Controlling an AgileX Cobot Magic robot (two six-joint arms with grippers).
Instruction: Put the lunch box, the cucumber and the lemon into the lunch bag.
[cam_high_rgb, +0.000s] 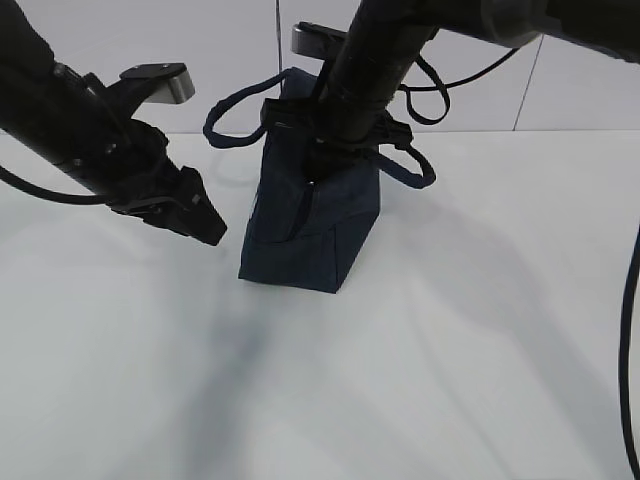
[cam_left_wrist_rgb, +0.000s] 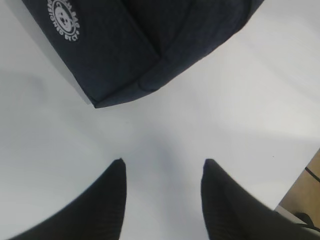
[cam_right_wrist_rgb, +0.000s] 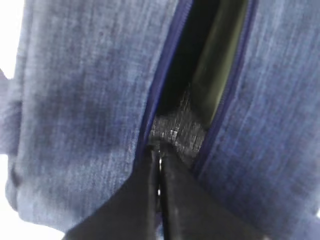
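right claw (cam_right_wrist_rgb: 159, 165) pressed together at the lunch bag (cam_high_rgb: 310, 225) zipper opening. left claw (cam_left_wrist_rgb: 162, 172) spread, empty, just beside the bag on the counter (cam_high_rgb: 450, 330).

a lab-like test setup: bare white table (cam_high_rgb: 450, 350), plain white panelled wall (cam_high_rgb: 150, 40), loose black cables (cam_high_rgb: 632, 330).

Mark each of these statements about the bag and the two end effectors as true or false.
1. The lunch bag stands upright on the table. True.
2. The left end effector grips a bag handle. False: it hangs open over bare table, holding nothing.
3. The right end effector is shut at the end of the zipper opening. True.
4. The bag's top is zipped fully closed. False: a gap shows silver lining.
5. A lemon lies beside the bag. False: none is visible.
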